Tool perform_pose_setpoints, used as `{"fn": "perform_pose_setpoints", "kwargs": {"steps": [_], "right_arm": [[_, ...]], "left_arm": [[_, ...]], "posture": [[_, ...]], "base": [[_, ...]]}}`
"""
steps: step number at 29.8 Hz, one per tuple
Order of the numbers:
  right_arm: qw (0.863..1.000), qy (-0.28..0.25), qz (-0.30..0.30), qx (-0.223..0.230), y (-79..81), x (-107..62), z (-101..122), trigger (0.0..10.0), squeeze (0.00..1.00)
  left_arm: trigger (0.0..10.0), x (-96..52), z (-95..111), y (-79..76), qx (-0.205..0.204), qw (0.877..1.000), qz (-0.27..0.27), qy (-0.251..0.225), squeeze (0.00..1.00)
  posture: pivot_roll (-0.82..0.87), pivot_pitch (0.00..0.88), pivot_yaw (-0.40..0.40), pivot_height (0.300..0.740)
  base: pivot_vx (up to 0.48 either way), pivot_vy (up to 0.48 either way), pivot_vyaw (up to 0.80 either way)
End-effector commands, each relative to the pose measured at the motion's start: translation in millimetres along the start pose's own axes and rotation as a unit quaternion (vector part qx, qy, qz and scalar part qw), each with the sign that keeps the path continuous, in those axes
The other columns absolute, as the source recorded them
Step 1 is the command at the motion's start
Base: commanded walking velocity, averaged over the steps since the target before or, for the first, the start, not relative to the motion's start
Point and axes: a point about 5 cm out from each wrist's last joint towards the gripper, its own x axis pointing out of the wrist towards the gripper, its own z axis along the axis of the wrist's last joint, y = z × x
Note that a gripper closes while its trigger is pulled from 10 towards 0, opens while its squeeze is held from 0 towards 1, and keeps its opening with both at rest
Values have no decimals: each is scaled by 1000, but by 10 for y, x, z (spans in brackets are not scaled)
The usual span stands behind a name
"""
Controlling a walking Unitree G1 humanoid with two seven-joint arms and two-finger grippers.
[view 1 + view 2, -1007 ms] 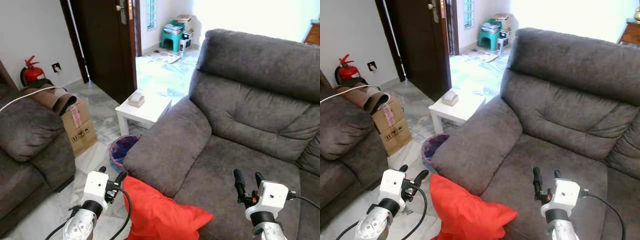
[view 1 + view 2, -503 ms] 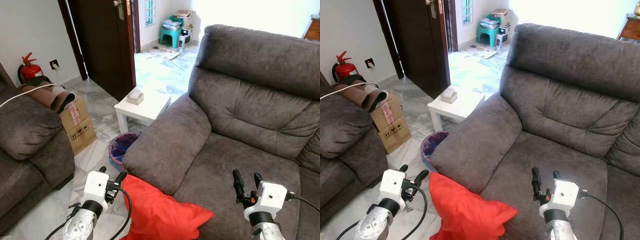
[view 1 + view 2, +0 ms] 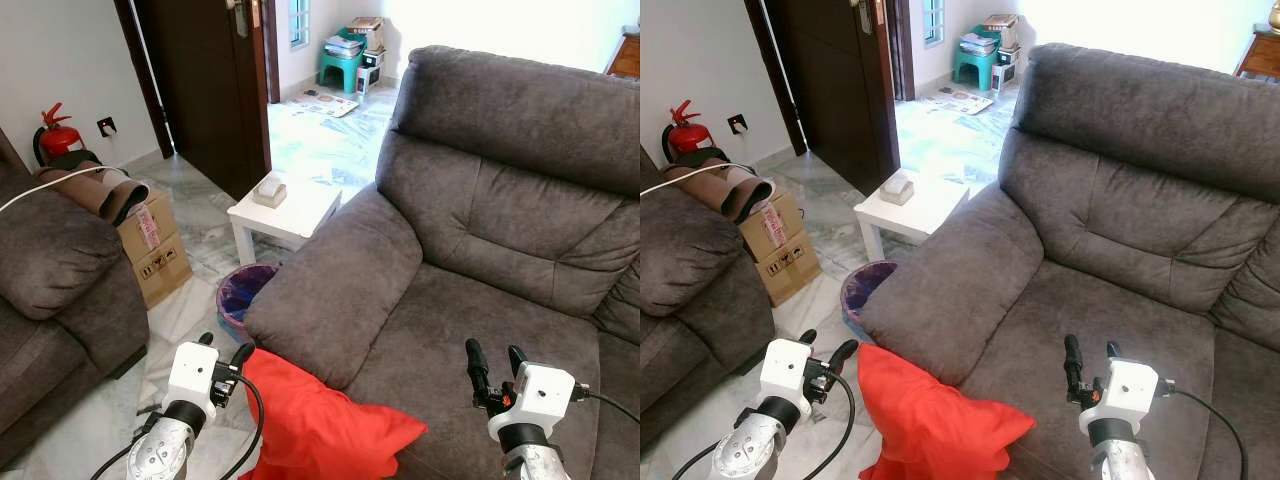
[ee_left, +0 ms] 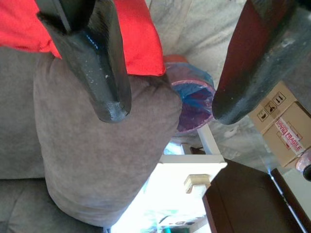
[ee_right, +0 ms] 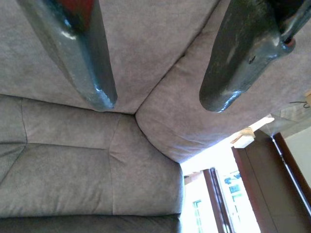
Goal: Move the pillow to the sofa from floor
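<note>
Surroundings: small white side table [image 3: 288, 212], purple-lined bin [image 3: 244, 295] and taped cardboard box [image 3: 155, 248] on the marble floor beside the grey fabric sofa [image 3: 480, 250].
Pillow: bright red cushion [image 3: 320, 425] lies at the sofa's front edge, below its armrest.
Left gripper [image 3: 224, 350]: fingers spread, empty, beside the pillow.
Right gripper [image 3: 492, 358]: fingers apart, empty, above the seat.
Left wrist view: bin beyond the armrest.

— What sort of place is this?
— A home's living room: a grey sofa [image 3: 470, 250], a second couch [image 3: 55, 290], a small white side table [image 3: 285, 215], marble floor [image 3: 200, 215], a dark wooden door [image 3: 215, 80].
</note>
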Motion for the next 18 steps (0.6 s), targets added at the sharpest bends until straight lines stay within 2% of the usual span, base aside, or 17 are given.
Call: {"fn": "perform_pose_setpoints", "kwargs": {"steps": [1,9,18], "right_arm": [[1000,2,-1,0,-2,-6,-19,10000,0],[1000,2,0,0,-1,-1,-18,10000,0],[1000,2,2,0,9,7,-17,10000,0]], "left_arm": [[10000,1,31,4,1,1000,-2,-7,0],[10000,3,32,4,2,1000,-3,-7,0],[10000,5,30,-35,-1,1000,-16,-6,0]], "posture": [[-25,93,8,701],[-26,93,8,701],[-24,96,7,701]], "base": [[262,0,0],[265,0,0],[0,0,0]]}}
